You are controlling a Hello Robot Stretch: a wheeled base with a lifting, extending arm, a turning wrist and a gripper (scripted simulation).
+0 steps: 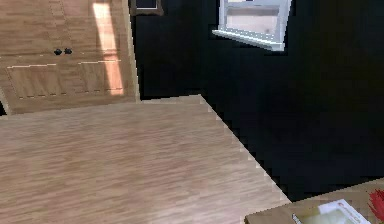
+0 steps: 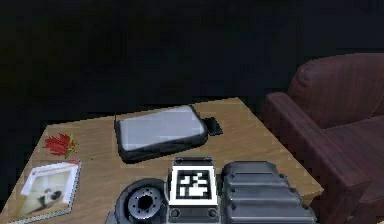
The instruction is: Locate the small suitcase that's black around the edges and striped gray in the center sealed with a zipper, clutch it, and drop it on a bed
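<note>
In the arm side view a small flat suitcase [image 2: 162, 132] lies on a wooden table [image 2: 240, 125]. It has a black rim and a grey centre. At the bottom edge of that view I see the arm's end, with a white marker square [image 2: 192, 185] and the gripper's dark body [image 2: 142, 204] right of it, just in front of the suitcase. I cannot make out the fingers, so I cannot tell whether the gripper holds anything.
A small black object [image 2: 214, 126] lies beside the suitcase, with a white book [image 2: 50, 187] and a red thing [image 2: 62, 143] on the table's left. A dark red armchair [image 2: 335, 120] stands at the right. The forward view has wood floor [image 1: 120, 150], a wooden cabinet [image 1: 65, 50], a window [image 1: 255, 22] and the table's corner [image 1: 330, 208].
</note>
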